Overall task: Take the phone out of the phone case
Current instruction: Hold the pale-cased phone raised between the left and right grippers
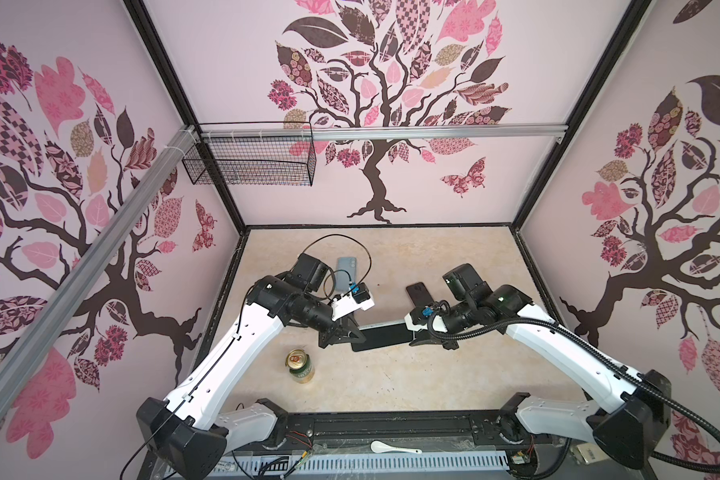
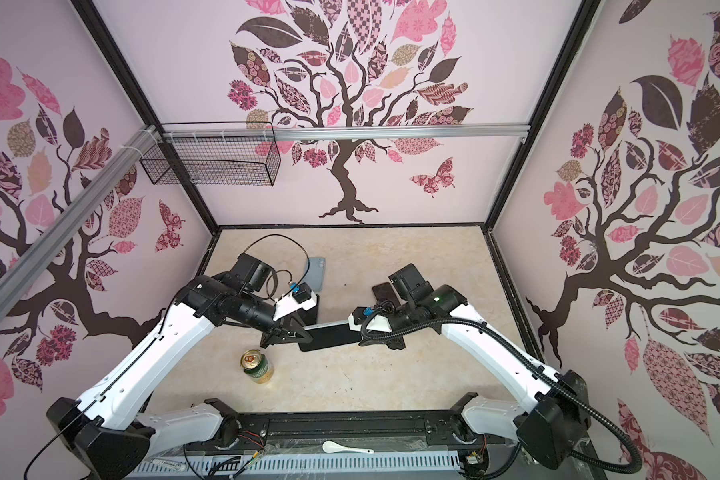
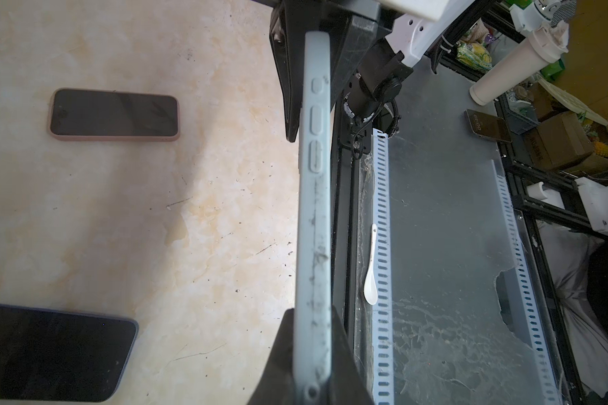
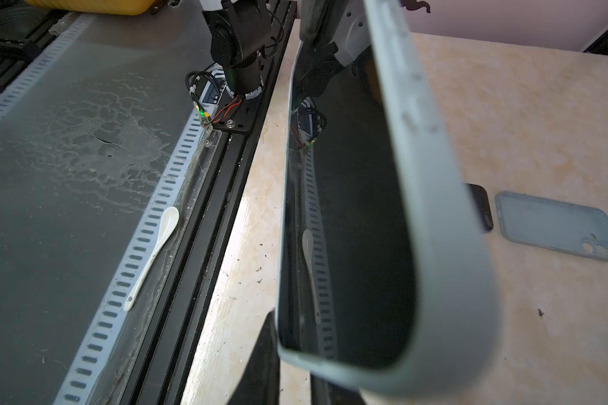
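The phone (image 1: pixel 381 340) (image 2: pixel 329 337), in its pale blue-grey phone case (image 3: pixel 315 210), hangs on edge above the table's middle between both grippers. My left gripper (image 1: pixel 348 337) (image 3: pixel 311 315) is shut on one end of the case, a dark finger on each face. At the opposite end my right gripper (image 1: pixel 412 338) (image 4: pixel 295 350) is shut on the case. In the right wrist view the dark glossy screen (image 4: pixel 348 210) sits inside the case rim (image 4: pixel 436 210); one finger (image 4: pixel 260 361) shows beside the case corner, the other is mostly hidden.
An empty blue-grey case (image 1: pixel 347 272) (image 4: pixel 558 228) lies at the back left. A phone in a pinkish case (image 1: pixel 418 293) (image 3: pixel 115 114) lies behind the right arm, a dark phone (image 3: pixel 53 350) under the left wrist. A green can (image 1: pixel 300 365) stands front left; a white spoon (image 1: pixel 393 448) lies on the front rail.
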### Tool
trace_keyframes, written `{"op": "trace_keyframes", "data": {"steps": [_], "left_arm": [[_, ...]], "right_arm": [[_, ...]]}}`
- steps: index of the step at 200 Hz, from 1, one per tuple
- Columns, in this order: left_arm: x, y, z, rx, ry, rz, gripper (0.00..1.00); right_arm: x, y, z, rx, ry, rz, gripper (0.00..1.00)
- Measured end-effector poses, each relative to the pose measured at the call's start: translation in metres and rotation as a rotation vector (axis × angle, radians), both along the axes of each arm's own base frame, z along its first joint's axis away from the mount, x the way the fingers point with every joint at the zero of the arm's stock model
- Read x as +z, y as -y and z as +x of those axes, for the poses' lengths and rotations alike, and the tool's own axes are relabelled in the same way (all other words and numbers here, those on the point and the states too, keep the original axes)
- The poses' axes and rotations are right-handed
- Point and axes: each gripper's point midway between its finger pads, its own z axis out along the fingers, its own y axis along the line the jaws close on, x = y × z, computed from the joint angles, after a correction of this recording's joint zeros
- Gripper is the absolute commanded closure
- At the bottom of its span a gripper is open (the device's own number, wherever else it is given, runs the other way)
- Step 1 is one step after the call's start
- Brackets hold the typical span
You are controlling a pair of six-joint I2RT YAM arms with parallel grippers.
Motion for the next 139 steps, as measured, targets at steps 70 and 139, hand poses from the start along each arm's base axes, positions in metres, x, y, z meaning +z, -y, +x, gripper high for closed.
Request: {"op": "trace_keyframes", "data": {"steps": [70, 139], "left_arm": [[0.0031, -0.0019, -0.0037, -0.005, -0.035, 0.008, 1.00], [0.0083, -0.0020, -0.0010, 0.013, 0.011, 0.003, 1.00]], "right_arm": [[-0.0045, -0.0036, 0.0000, 0.008, 0.030, 0.004, 0.85], [0.0022, -0.0085, -0.0024, 0.015, 0.030, 0.047, 0.63]]}}
